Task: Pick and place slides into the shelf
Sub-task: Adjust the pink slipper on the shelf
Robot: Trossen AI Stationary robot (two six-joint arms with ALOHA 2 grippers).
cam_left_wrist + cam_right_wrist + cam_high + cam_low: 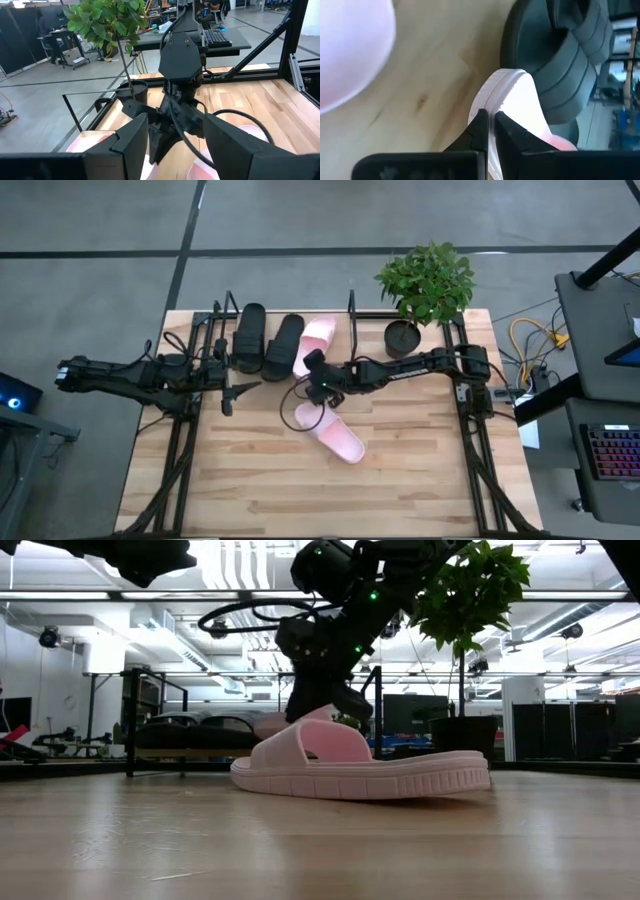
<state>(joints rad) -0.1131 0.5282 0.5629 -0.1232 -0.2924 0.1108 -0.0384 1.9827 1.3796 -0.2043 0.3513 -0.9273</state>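
Bright overhead ceiling lights glare in the low view; the right wrist view's near pink mass is blurred.

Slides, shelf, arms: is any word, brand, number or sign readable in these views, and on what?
None can be read.
Pink slide on the table: no visible print.
Black slides and pink slide on the shelf: no visible marks.
Right gripper, closed at that shelved pink slide's edge: no label.
Left gripper: no label.
Keyboard beside the table: keys too small to read.
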